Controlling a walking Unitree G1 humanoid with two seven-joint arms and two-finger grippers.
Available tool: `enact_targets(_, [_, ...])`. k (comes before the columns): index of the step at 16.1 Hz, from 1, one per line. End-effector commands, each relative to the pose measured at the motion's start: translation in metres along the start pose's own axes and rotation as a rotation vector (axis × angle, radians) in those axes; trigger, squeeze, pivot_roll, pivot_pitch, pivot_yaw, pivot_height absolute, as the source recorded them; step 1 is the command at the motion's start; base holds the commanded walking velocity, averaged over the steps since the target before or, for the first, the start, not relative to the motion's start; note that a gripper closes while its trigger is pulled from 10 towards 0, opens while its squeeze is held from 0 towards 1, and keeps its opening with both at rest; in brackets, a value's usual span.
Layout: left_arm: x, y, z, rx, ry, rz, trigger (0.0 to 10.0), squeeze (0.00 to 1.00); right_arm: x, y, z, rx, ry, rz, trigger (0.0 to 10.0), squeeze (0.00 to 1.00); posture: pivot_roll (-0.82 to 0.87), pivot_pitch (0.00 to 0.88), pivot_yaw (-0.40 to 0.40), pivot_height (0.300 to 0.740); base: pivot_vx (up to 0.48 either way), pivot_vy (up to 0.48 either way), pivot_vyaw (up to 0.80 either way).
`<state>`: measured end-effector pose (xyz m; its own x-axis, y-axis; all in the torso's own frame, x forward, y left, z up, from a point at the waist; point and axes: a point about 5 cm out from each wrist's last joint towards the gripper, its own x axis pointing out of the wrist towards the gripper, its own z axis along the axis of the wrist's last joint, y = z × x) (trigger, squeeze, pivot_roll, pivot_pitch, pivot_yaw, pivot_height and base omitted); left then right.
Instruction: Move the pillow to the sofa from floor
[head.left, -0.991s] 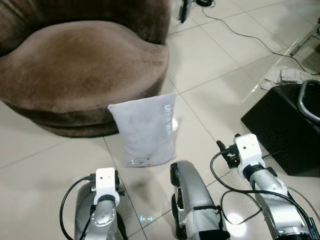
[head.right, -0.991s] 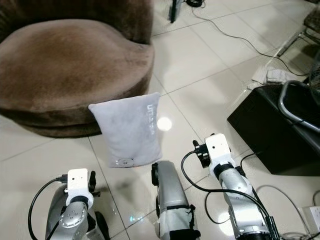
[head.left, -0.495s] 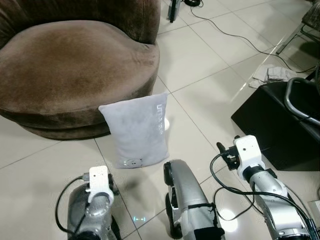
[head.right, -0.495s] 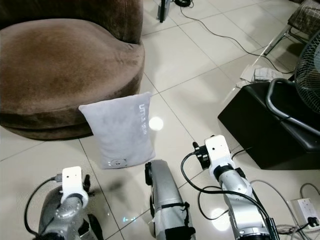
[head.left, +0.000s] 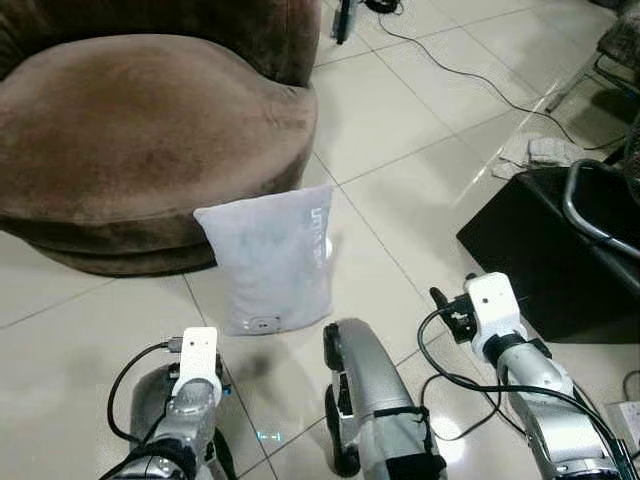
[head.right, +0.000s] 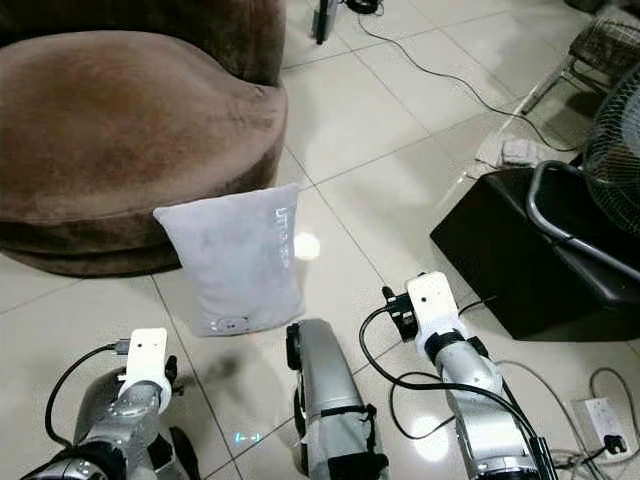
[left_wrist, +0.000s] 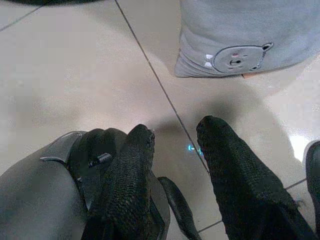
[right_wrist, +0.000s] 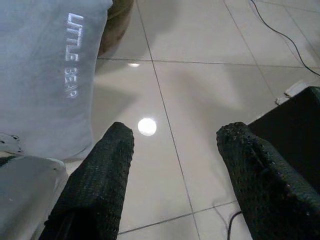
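A grey pillow (head.left: 268, 258) with white lettering and a small bear patch stands on the tiled floor, leaning against the front of the round brown sofa (head.left: 140, 130). Its lower edge with the bear patch appears in the left wrist view (left_wrist: 240, 45). My left gripper (left_wrist: 175, 135) is open, low over the tiles just short of the pillow's bottom edge. My right gripper (right_wrist: 172, 137) is open too, above bare tile to the right of the pillow (right_wrist: 45, 75). Nothing is between either pair of fingers.
A black box (head.left: 545, 250) with a fan's metal stand on it sits to the right. Cables (head.left: 470, 75) run across the tiles behind, and a crumpled cloth (head.left: 535, 152) lies near the box. My own silver leg (head.left: 365, 400) is between the arms.
The camera has shifted slightly, so the scene slid a little. My left arm has moved a little lower. The pillow stays leaning on the sofa.
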<state>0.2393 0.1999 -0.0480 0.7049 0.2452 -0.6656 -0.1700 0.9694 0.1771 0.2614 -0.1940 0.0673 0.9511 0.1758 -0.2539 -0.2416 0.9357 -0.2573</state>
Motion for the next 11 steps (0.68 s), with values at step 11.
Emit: enact_targets(11, [-0.010, 0.008, -0.044, -0.016, 0.130, 0.023, 10.0, 0.00, -0.003, -0.004, 0.000, -0.010, 0.024, 0.001, 10.0, 0.00, -0.18, 0.301, -0.168, 0.543, 0.000, 0.000, 0.00])
